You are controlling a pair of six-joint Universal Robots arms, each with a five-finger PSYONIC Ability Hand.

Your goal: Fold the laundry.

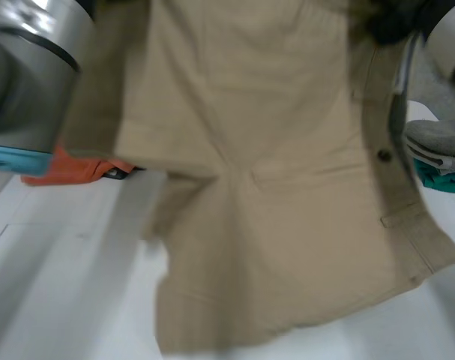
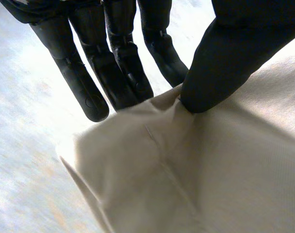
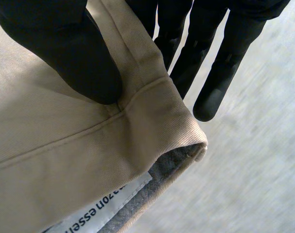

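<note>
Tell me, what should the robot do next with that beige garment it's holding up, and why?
Probably lower the beige garment and spread it flat on the white table. The left hand and the right hand each pinch an edge with the thumb, the right one at the waistband. The cloth hangs loose and creased above the table, so a neat fold seems unlikely yet.

Robot workbench, lab-like: plain white table (image 1: pixel 55 292), grey arm (image 1: pixel 25 75), orange cloth (image 1: pixel 66 169) and folded grey cloth (image 1: pixel 437 139) set aside.
</note>
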